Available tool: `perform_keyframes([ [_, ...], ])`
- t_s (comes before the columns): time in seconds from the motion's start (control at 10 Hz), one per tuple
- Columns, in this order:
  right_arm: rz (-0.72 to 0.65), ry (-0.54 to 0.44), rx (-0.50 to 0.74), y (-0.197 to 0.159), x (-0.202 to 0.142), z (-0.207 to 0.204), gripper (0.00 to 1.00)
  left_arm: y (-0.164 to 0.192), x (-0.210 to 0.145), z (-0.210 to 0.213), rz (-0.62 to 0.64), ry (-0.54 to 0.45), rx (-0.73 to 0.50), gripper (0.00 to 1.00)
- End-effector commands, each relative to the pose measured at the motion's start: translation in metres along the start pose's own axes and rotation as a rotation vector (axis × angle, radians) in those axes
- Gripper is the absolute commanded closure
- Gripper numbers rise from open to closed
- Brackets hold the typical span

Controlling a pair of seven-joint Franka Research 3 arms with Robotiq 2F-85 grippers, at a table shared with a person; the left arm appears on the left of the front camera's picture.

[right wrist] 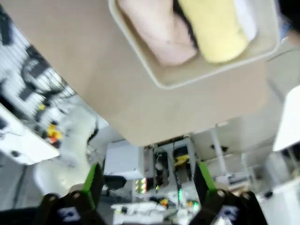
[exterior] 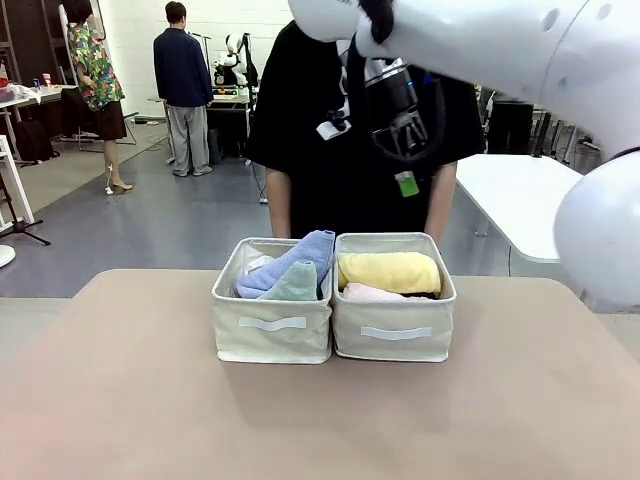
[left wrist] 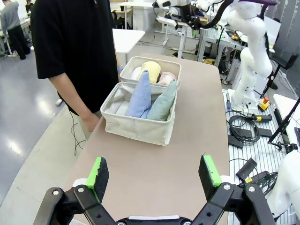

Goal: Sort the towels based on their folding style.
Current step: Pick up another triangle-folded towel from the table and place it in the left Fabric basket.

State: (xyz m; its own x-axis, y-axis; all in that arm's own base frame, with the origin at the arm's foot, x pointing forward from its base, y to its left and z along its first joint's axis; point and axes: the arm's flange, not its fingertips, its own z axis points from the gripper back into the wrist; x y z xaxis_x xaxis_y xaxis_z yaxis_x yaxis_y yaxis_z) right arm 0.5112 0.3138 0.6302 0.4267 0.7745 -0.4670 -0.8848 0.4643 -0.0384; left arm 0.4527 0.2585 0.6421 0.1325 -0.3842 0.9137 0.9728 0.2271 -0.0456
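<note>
Two beige bins stand side by side mid-table. The left bin (exterior: 270,330) holds two cone-folded towels, a light-blue one (exterior: 300,255) (left wrist: 140,93) and a sage-green one (exterior: 297,284) (left wrist: 164,101), and a white towel. In the right bin (exterior: 393,335) lie rolled towels: yellow (exterior: 390,270) (right wrist: 213,28), pink (exterior: 370,293) (right wrist: 161,33), a dark one (right wrist: 183,14) between them and a white one (left wrist: 136,72) behind. My left gripper (left wrist: 154,171) is open and empty over bare table, well short of the bins. My right gripper (right wrist: 147,180) is open and empty, high above the right bin's outer side.
A person in a black shirt (exterior: 340,150) stands at the far edge behind the bins, one hand (left wrist: 91,122) hanging by the table side. My right arm (exterior: 500,50) crosses the top of the front view. Bare tabletop (exterior: 150,400) surrounds the bins.
</note>
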Motion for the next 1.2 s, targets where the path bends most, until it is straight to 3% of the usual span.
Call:
perform_keyframes([
  [0.0,-0.075,-0.054,-0.017,0.07,-0.093,-0.136,0.0,-0.001,0.002,0.001,-0.003,-0.003,-0.002,0.0],
  [0.1,-0.11,-0.082,-0.024,0.073,-0.11,-0.142,0.0,-0.001,0.002,0.001,-0.003,-0.003,-0.002,0.0],
  [0.3,-0.214,-0.322,-0.073,0.068,-0.159,-0.144,0.0,-0.001,0.002,0.001,-0.003,-0.003,-0.002,0.0],
  [0.5,-0.252,-0.506,-0.061,0.038,-0.197,-0.153,0.0,-0.001,0.002,0.001,-0.003,-0.003,-0.002,0.0],
  [0.8,-0.26,-0.619,-0.002,-0.019,-0.201,-0.168,0.0,-0.001,0.002,0.001,-0.003,-0.003,-0.002,0.0],
  [1.0,-0.255,-0.642,0.012,-0.036,-0.194,-0.168,0.0,-0.001,0.002,0.001,-0.003,-0.003,-0.002,0.0],
  [1.1,-0.33,-0.615,0.072,-0.041,-0.189,-0.167,0.0,-0.001,0.002,0.001,-0.003,-0.003,-0.002,0.0],
])
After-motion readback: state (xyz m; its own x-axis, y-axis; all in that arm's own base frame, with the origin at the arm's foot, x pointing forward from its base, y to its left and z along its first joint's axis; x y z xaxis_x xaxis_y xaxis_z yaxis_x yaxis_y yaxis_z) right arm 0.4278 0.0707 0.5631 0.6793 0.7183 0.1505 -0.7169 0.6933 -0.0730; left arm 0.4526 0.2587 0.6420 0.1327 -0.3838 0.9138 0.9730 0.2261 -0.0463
